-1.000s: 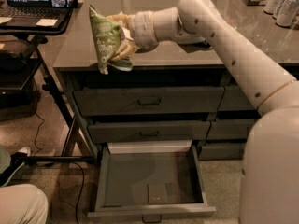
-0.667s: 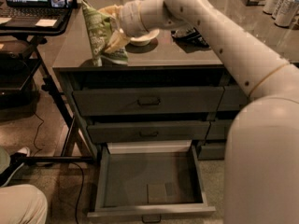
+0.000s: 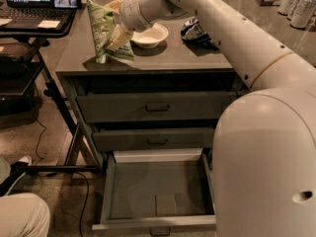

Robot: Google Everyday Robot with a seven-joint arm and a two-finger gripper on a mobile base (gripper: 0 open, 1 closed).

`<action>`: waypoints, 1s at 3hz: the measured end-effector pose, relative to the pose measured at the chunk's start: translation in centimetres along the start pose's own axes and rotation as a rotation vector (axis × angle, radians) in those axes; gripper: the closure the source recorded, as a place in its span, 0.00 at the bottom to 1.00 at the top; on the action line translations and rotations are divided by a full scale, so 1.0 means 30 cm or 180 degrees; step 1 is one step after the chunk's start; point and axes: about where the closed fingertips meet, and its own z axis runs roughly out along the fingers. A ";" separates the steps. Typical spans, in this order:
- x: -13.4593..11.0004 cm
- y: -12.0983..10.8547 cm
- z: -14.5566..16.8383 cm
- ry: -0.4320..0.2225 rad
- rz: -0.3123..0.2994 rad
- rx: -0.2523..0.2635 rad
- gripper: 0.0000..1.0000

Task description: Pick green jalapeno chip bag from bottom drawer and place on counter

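Note:
The green jalapeno chip bag (image 3: 104,32) stands upright with its lower edge on the left part of the counter (image 3: 168,58). My gripper (image 3: 117,29) is shut on the bag's right side, just left of a white bowl. The bottom drawer (image 3: 157,191) is pulled open below, and its grey floor holds nothing.
A white bowl (image 3: 150,35) and a black-and-white glossy bag (image 3: 196,32) sit on the counter behind my arm. Two closed grey drawers (image 3: 157,107) lie under the counter. A black desk with a laptop (image 3: 37,1) stands to the left. Cans (image 3: 296,1) stand at the far right.
My arm has carried the bag further back over the counter, so that the bag's lower edge now rests on the surface near the left side.

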 end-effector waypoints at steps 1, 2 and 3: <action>-0.003 0.003 0.003 -0.0013 -0.0025 -0.0003 1.00; -0.012 -0.007 -0.010 0.0080 0.0097 0.0057 1.00; -0.061 -0.077 0.011 0.0253 0.0269 0.0178 1.00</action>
